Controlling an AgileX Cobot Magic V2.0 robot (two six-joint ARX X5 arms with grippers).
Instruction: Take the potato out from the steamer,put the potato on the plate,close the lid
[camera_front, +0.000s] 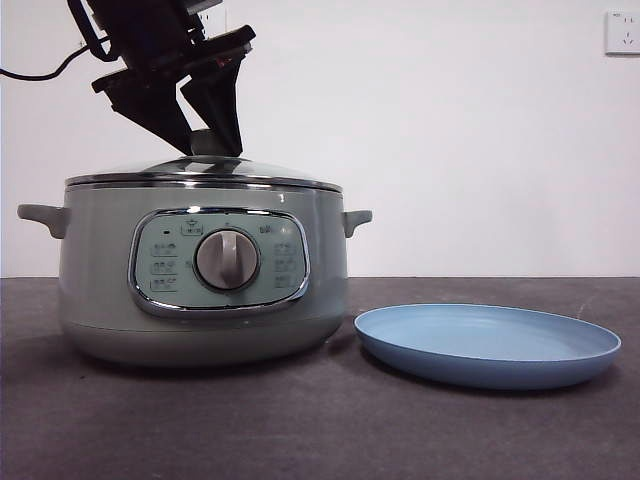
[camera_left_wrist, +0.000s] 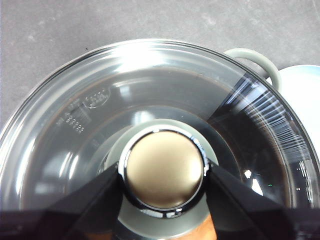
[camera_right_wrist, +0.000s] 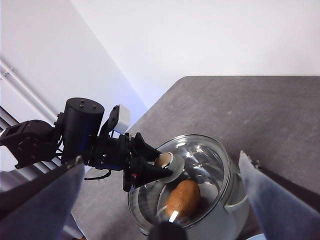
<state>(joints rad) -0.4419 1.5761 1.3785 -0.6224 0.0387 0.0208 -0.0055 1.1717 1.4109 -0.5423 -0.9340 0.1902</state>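
Table: we see a dark grey, matte, faintly speckled tabletop (camera_front: 300, 430) filling the lower third of the front view.
Wall: a plain white wall (camera_front: 450, 130) rises behind it.
Socket: a white square wall socket (camera_front: 622, 32) sits at about two o'clock, high on that wall.
Cable: a black cable (camera_front: 30, 72) enters at ten o'clock.

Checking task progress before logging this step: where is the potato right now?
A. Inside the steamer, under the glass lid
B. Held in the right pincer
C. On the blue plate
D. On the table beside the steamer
A: the right wrist view shows the potato through the glass lid inside the steamer; the plate holds nothing, and the left pincer sits at the lid's knob.
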